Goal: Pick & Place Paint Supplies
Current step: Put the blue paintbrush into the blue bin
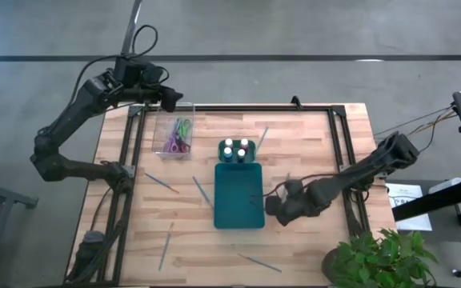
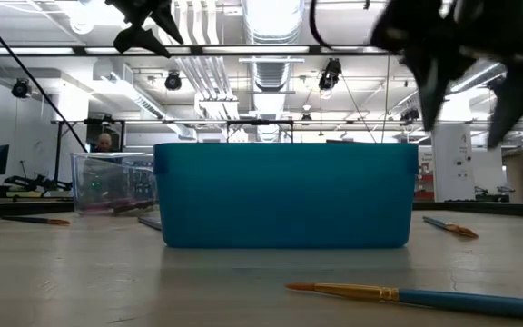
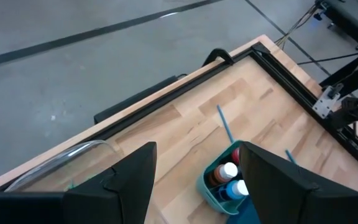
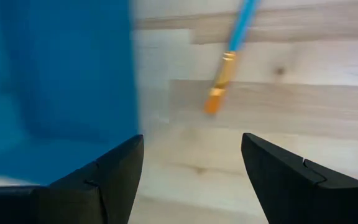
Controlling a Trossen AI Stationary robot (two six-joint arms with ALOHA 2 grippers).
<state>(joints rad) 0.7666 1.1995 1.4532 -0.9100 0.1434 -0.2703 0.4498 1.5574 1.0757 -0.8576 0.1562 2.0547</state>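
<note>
- Bench: light wood planks, framed by dark metal rails; bare grey concrete floor around it, crossed by a dark line.
- Room in the low view: open hall, white ducts and strip lights overhead, desks and gear at the back; a person is seen far behind the clear box, detail too small.
- A potted plant is seen off the bench's near right corner; a paper sheet lies on a stand to the right, its print unreadable.
- No brand, label or writing can be read anywhere.
- Teal tray is set mid-bench; paint bottles with white caps are grouped in a small teal cup touching its far end.
- Clear box stands at the far left; scissors with green, purple and red handles lie inside.
- Brushes are scattered on the wood: one left of the tray, one just beside its left wall, one near the front left, one in front of the tray, one beyond the bottles.
- Left end effector: held above the far edge by the clear box, fingers spread, nothing between them.
- Right end effector: low, just beside the tray's right wall, fingers spread, empty; an orange-tipped blue brush lies on the wood ahead of it.
</note>
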